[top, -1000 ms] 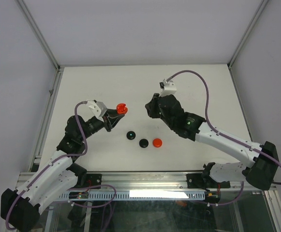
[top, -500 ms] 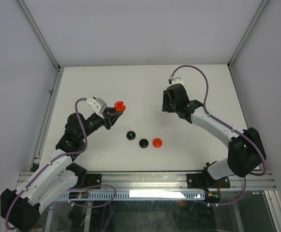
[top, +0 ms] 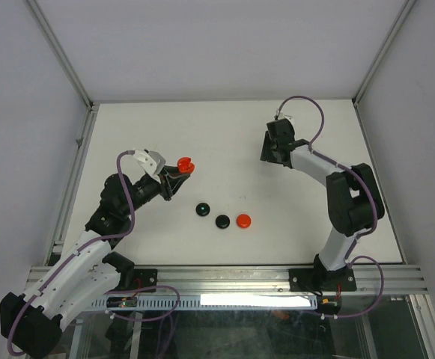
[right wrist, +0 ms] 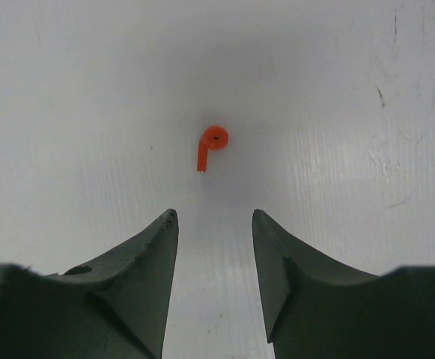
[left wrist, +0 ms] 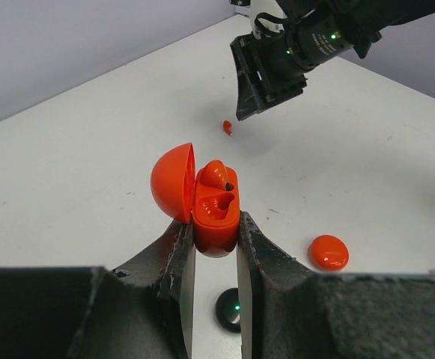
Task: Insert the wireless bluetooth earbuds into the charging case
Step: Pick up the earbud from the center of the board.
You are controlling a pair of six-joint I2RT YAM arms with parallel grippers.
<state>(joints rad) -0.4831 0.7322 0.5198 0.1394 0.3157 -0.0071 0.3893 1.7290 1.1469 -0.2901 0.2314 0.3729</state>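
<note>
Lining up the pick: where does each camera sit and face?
Top external: above and behind the robot, looking down on the table; left claw and right claw show.
Left wrist: looks along the left claw, shut on the open red case, toward the right claw.
Right wrist: looks down past the open right claw at a red earbud.
Shared: both wrist views show that earbud.

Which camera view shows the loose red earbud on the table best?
The right wrist view. There the loose red earbud lies sharp and whole, head and stem clear, just beyond the open right hand. The left wrist view shows it only as a small red speck near that hand. In the top view I cannot find it.
</note>
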